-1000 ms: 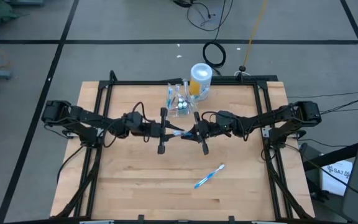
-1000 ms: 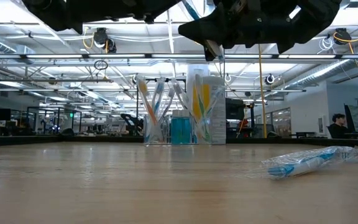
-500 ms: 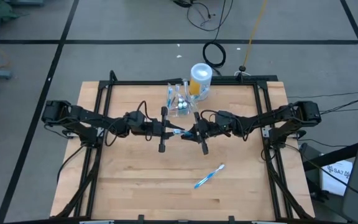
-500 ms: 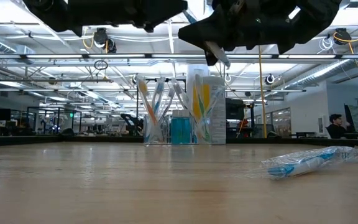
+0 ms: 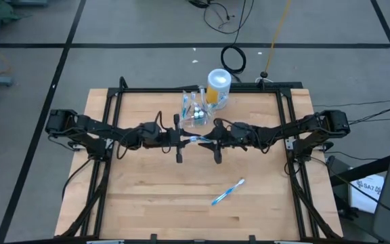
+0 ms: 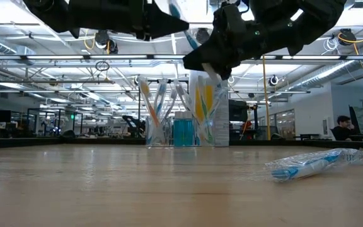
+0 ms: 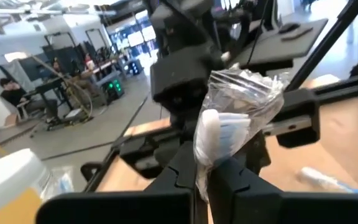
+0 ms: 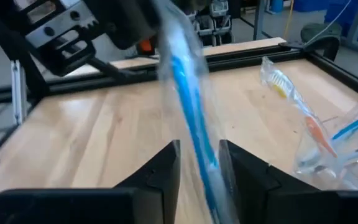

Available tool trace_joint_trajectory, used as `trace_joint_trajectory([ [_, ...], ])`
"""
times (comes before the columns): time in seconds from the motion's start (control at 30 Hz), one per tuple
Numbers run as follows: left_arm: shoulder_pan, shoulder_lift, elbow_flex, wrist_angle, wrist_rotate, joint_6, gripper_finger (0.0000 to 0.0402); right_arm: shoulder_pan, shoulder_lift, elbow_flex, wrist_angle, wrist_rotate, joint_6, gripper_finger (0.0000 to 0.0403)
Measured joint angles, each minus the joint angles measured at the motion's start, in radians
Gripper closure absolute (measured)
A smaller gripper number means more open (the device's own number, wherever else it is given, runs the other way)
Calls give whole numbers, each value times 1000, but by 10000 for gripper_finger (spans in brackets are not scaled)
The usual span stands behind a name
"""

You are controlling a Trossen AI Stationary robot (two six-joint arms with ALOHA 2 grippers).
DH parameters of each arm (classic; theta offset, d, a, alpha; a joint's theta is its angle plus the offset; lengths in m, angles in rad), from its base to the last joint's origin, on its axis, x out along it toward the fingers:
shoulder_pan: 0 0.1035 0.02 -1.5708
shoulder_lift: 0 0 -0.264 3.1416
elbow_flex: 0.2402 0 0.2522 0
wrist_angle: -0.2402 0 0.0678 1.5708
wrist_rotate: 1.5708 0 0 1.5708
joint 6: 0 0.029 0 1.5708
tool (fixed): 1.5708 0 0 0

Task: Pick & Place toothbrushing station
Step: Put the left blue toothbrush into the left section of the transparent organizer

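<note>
Left tool point(image 5: 184, 139) clenching wrapped toothbrush point(image 5: 193, 139) at frame centre; right tool point(image 5: 208, 141) parting, toothbrush between fingers.

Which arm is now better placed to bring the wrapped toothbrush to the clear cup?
Left. The left pincer is shut on the wrapped toothbrush, while the right pincer stands open around it. The clear cup is near both.
</note>
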Motion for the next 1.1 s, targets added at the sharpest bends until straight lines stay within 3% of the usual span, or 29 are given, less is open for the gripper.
trace_joint_trajectory([
  [0.33, -4, -99, 0, -127, -85, 33, 392, -5, -44, 0, -28, 9, -63, 296],
  [0.57, -7, -247, 0, -261, -141, 33, 380, -1, -195, -1, -256, 76, -161, 294],
  [0.77, -22, -332, 0, -353, -347, 71, 395, -2, -287, -1, -441, 79, -180, 296],
  [1.1, -17, -367, 0, -408, -498, 80, 395, -2, -312, -2, -574, 82, -184, 297],
])
